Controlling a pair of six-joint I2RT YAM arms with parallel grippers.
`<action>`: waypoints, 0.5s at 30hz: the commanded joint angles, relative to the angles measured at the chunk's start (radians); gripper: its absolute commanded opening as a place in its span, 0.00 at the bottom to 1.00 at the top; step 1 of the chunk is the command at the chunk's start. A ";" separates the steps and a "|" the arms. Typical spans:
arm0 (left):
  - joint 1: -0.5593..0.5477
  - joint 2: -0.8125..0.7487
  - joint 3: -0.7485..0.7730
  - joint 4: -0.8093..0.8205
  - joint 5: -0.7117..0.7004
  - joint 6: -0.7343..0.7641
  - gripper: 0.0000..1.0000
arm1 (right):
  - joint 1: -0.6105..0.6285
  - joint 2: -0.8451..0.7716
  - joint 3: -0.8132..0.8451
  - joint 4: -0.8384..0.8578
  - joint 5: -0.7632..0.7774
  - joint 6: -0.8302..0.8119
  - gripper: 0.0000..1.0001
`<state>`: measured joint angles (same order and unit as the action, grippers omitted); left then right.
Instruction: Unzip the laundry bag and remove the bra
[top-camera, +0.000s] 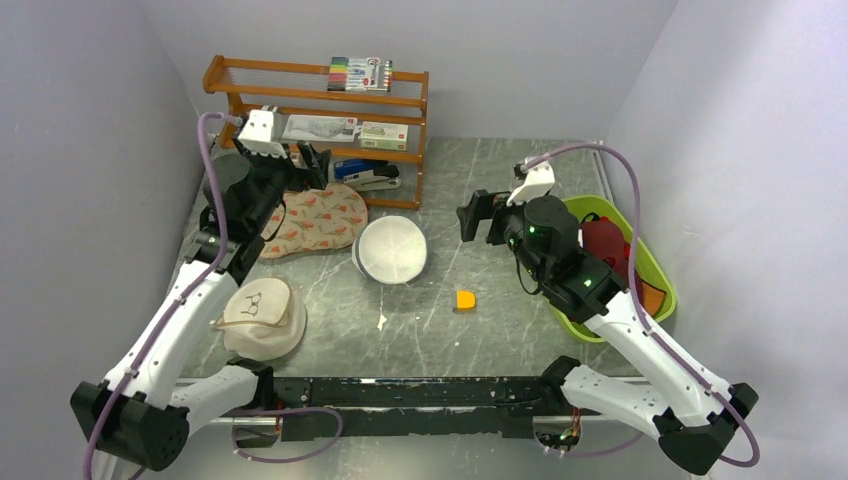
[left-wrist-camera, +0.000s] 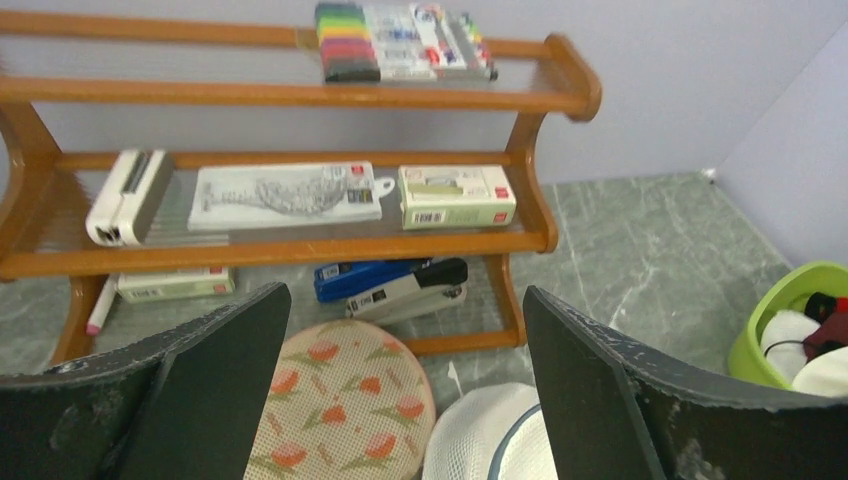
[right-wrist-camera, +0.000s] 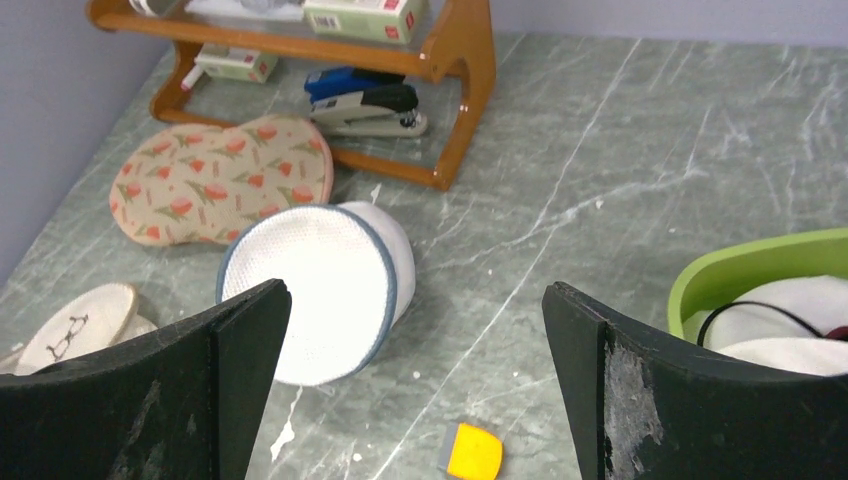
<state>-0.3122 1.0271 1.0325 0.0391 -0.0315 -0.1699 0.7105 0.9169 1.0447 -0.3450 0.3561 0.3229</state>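
Left gripper jaws wide apart, empty, above far edge of flat two-lobed beige floral fabric piece | right gripper likewise apart, empty, mid-table | laundry bag (white mesh cylinder) stands near mid-table, right of floral piece, looks closed | judged light, limp, apt to slide: pin one side, pinch zip pull at seam; pull not discernible

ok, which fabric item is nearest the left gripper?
The floral fabric piece, flat beside the wooden rack; the white mesh cylinder and cream cap lie farther off.
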 joint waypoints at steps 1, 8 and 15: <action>-0.032 0.065 0.047 -0.088 -0.081 -0.019 0.98 | 0.027 -0.008 -0.062 0.000 0.011 0.063 1.00; -0.048 0.111 -0.007 -0.281 -0.132 -0.115 0.98 | 0.041 -0.011 -0.178 0.042 -0.032 0.100 1.00; -0.047 0.114 -0.089 -0.468 -0.104 -0.230 0.98 | 0.044 0.059 -0.220 0.105 -0.111 0.066 1.00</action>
<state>-0.3515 1.1419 0.9730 -0.2859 -0.1390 -0.3073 0.7475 0.9371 0.8352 -0.3149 0.2958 0.4034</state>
